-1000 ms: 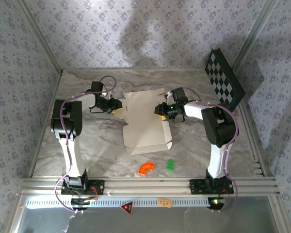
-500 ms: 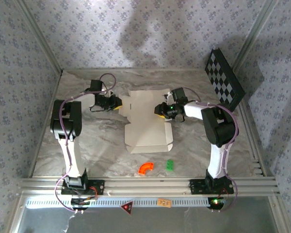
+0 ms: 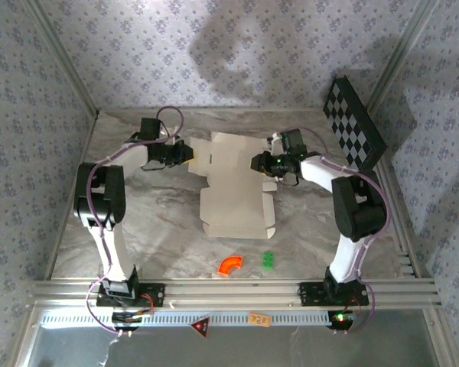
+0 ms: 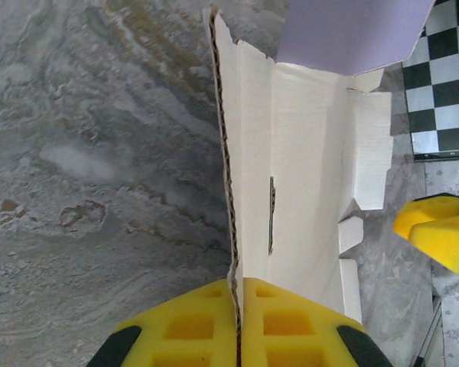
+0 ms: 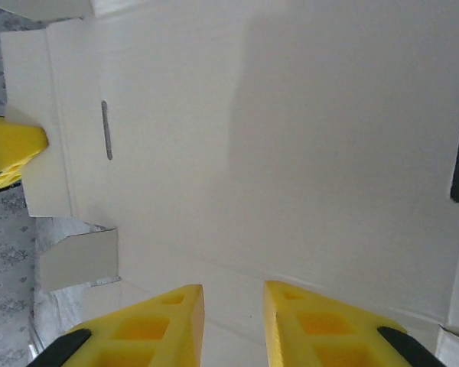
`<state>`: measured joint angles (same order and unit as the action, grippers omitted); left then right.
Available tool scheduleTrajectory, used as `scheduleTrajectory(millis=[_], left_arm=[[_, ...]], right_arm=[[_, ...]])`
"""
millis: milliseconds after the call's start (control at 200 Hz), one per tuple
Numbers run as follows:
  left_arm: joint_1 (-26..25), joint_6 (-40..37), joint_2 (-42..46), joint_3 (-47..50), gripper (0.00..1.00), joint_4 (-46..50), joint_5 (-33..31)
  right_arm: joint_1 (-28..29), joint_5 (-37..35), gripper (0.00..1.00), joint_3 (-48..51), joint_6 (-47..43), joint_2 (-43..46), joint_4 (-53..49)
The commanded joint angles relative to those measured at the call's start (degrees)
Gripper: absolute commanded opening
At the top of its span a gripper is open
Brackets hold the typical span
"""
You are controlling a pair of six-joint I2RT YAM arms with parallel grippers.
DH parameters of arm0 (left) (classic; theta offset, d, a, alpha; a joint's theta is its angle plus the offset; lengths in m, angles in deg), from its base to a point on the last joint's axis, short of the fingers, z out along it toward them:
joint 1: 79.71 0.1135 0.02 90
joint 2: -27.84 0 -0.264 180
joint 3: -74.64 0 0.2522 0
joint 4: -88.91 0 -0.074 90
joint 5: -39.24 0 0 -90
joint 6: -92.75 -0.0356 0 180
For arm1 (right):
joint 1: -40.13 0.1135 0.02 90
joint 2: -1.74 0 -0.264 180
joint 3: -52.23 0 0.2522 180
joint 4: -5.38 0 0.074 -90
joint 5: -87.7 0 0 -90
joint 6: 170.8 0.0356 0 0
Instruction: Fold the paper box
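Observation:
The paper box (image 3: 233, 183) is an off-white die-cut sheet lying mid-table, with its far part raised between the two grippers. My left gripper (image 3: 185, 153) is at the sheet's far left edge. In the left wrist view its yellow fingers (image 4: 238, 313) are shut on the upright cardboard edge (image 4: 231, 191). My right gripper (image 3: 258, 162) is at the sheet's far right edge. In the right wrist view its fingertips (image 5: 233, 306) stand open, apart over the white panel (image 5: 291, 138). No cardboard is seen between them.
A black-and-white checkered board (image 3: 354, 122) leans at the back right. An orange curved piece (image 3: 229, 264) and a small green piece (image 3: 268, 260) lie on the marble table (image 3: 153, 222) near the front. Patterned walls close in on three sides.
Both grippers have moved toward the back wall, and the far part of the sheet has moved with them. The left gripper stays shut on the edge.

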<state>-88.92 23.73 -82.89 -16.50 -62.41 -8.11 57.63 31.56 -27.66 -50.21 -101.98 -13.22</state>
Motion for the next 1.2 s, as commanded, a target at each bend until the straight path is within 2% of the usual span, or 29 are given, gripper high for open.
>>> scheduleTrajectory(millis=[0, 115, 175, 360, 505, 685, 835, 1054, 1194], left_arm=[[-1.13, -4.30, 5.97, -0.69, 0.06, -3.55, 0.13], [-1.50, -6.98, 8.70, 1.34, 0.05, -7.73, 2.09], [-1.51, -8.31, 9.83, 1.28, 0.01, -7.94, 3.94], [-2.14, -13.25, 15.84, -0.14, 0.00, -3.54, 7.20], [-2.30, -17.28, 20.03, -2.22, 0.00, 1.26, 10.34], [-3.21, -24.19, 24.95, -3.39, 0.00, 6.45, 15.11], [-3.84, -31.92, 29.60, -5.48, 0.00, 14.55, 18.47], [-4.10, -40.51, 34.07, -7.28, 0.00, 23.27, 21.86], [-4.32, -45.00, 37.90, -5.86, 0.00, 25.43, 22.54]], right_arm=[[-0.72, -1.81, 0.28, -1.69, -5.41, 5.20, -4.25], [-1.61, -0.99, 0.31, 1.58, -9.00, 11.30, -0.59], [-2.40, -0.39, 0.33, 1.61, -11.16, 14.19, -0.82], [-4.85, -1.08, 0.36, -6.39, -18.09, 19.30, -11.98], [-7.03, -0.29, 0.36, -4.55, -18.57, 25.64, -6.40], [-7.02, 0.58, 0.41, -5.60, -27.33, 31.20, -5.59], [-5.88, 6.57, 0.52, -10.07, -39.61, 33.39, -10.71], [-4.62, 13.90, 0.55, -19.91, -57.22, 31.59, -26.79], [-4.15, 16.56, 0.63, -24.28, -65.34, 31.28, -35.99]])
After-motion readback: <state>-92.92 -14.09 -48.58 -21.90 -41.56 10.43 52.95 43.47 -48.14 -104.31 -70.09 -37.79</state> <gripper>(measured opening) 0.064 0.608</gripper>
